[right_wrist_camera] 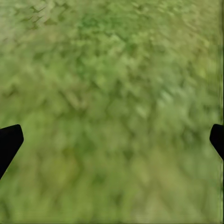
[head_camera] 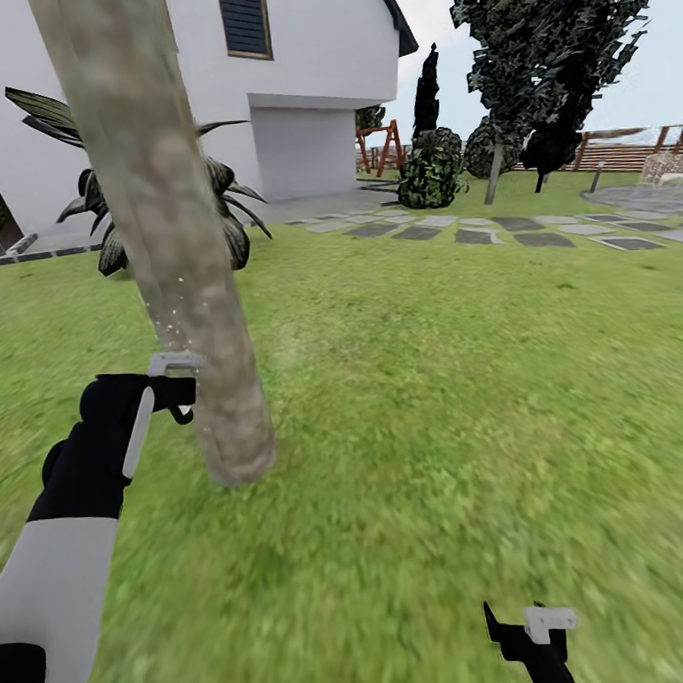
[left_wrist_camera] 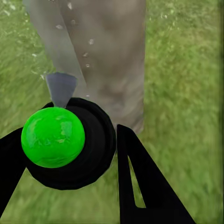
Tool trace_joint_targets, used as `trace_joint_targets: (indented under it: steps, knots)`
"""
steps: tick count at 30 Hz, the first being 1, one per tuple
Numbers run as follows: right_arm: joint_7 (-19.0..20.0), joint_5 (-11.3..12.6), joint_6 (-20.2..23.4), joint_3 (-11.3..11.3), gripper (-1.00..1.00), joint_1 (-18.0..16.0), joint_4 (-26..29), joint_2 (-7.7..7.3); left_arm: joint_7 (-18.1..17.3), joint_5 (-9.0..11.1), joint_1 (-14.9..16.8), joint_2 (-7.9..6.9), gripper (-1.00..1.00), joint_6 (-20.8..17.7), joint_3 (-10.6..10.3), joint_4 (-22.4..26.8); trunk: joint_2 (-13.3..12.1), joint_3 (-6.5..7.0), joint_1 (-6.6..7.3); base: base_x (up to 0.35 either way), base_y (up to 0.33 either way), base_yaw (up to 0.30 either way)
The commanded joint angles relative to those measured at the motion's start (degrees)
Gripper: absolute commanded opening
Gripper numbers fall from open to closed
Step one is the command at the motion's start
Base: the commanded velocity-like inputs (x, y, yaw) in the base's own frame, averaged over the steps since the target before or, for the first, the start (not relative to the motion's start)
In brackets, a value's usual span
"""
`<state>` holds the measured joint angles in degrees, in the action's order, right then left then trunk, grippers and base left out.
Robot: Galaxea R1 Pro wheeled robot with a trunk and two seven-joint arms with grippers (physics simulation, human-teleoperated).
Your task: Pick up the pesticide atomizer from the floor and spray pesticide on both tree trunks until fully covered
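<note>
A thick, pale grey-beige mottled tree trunk [head_camera: 177,260] leans across the left of the head view and meets the grass lawn [head_camera: 435,407] at its base. My left gripper [head_camera: 179,395] is shut on the pesticide atomizer [head_camera: 172,363], whose grey nozzle touches or nearly touches the trunk. In the left wrist view the atomizer [left_wrist_camera: 88,144] is a black round body with a bright green ball, held between the gripper [left_wrist_camera: 67,140] fingers [left_wrist_camera: 140,182]. White droplets speckle the trunk [left_wrist_camera: 112,60]. My right gripper [head_camera: 516,618] hangs open and empty low over grass [right_wrist_camera: 112,112]. The second tree is out of view.
A spiky dark plant [head_camera: 229,202] stands just behind the trunk, in front of a white house [head_camera: 307,63]. Grey stepping stones [head_camera: 496,231] cross the lawn at the back right. Dark-leaved trees [head_camera: 557,60], a bush [head_camera: 433,171] and a slatted fence [head_camera: 622,154] lie beyond. Open grass spreads to the right.
</note>
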<state>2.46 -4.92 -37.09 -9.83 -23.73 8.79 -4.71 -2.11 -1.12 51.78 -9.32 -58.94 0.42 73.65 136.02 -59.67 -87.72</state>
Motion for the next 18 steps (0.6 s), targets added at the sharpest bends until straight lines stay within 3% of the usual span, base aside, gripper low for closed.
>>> trace_joint_targets:
  steps: [1,8,18]
  knots:
    - [0.00,0.00,0.00,-0.01,1.00,0.00,0.00,0.03,0.00,-0.02,0.00,0.00,-1.00,0.01,0.03,0.00,0.00,0.00,0.00,0.000,-0.269,0.000]
    - [0.00,0.00,0.00,-0.01,1.00,0.00,0.00,0.05,0.00,-0.17,-0.01,-0.08,-1.00,-0.01,0.28,0.00,0.00,0.00,0.00,0.000,-0.269,0.008]
    - [0.00,0.00,0.00,0.04,1.00,0.00,0.00,0.06,0.03,-0.28,-0.01,-0.09,-1.00,0.05,0.29,0.00,0.00,0.00,0.00,0.000,-0.270,0.258]
